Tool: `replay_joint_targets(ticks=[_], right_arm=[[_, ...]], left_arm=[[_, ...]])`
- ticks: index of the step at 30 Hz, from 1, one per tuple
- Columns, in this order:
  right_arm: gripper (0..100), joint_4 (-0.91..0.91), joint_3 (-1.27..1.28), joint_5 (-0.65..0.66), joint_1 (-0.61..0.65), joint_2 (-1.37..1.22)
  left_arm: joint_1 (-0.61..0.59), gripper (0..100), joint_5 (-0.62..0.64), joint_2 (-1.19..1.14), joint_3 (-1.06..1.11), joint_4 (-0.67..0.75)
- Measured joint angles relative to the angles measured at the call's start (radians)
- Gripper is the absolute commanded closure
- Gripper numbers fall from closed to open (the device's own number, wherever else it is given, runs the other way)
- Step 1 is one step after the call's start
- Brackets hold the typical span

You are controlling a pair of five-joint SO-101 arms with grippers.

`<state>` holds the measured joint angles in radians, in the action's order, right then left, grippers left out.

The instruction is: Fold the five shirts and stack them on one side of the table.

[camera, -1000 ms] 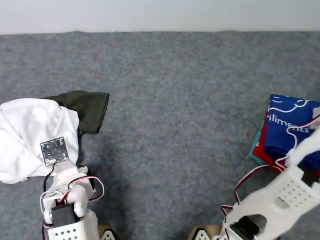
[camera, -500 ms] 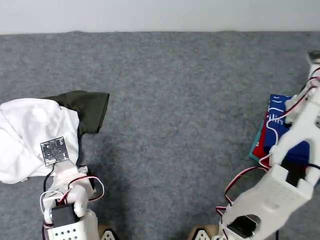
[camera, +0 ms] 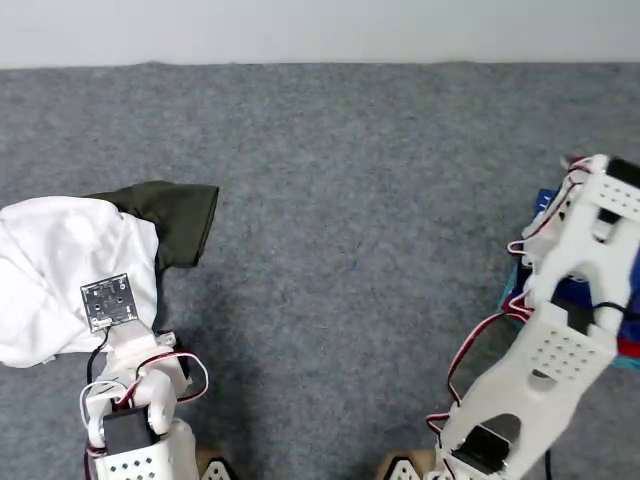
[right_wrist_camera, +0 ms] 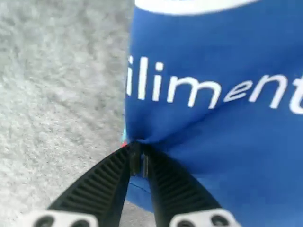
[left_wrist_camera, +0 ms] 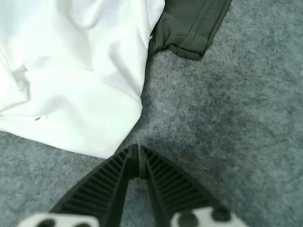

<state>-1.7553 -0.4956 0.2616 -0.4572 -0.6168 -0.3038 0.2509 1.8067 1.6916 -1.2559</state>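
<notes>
The right arm (camera: 560, 350) had swung up from the near right corner in that last second, and it finished stretched over the folded stack at the right edge of the counter (camera: 380, 200), covering most of the pile it had left open before. Nothing on the other side had shifted at all!

Up close, the right jaws were closed to a pinch on the near edge of the blue shirt (right_wrist_camera: 213, 94), with the cloth puckered right at the tips. That blue shirt lay on top of the stack. A teal shirt (camera: 508, 298) peeked out along the pile's inner side, and a red shirt (camera: 628, 348) showed at the far right beside the arm.

Over on the left, the left arm (camera: 130, 420) sat low at the near edge. The left jaws were pressed together with nothing between them, just above bare grey counter and just beside the hem of the white shirt (camera: 60, 270) (close, but not touching it).

That white shirt (left_wrist_camera: 71, 80) lay rumpled and unfolded at the left edge. The dark green shirt (camera: 175, 215) stuck out from under its far side, with one sleeve (left_wrist_camera: 194, 23) reaching toward the middle of the counter. The two heaps were well apart, with open grey surface between them.
</notes>
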Motion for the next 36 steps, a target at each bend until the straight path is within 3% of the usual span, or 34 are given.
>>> replay_joint_targets(ticks=[9, 19, 26, 36], right_arm=[[98.7, 0.0, 0.0, 0.057, -0.175, 0.207], [98.9, 0.029, -0.008, 0.193, -0.402, 0.035], [98.9, 0.0, -0.066, 0.199, -0.42, 0.152], [98.9, 0.0, 0.041, 0.201, -0.308, 0.563]], left_arm=[[0.0, 99, 0.0, 0.0, 0.0, 0.0], [0.0, 99, 0.0, 0.0, 0.0, 0.0], [0.0, 99, 0.0, 0.0, 0.0, 0.0], [0.0, 99, 0.0, 0.0, 0.0, 0.0]])
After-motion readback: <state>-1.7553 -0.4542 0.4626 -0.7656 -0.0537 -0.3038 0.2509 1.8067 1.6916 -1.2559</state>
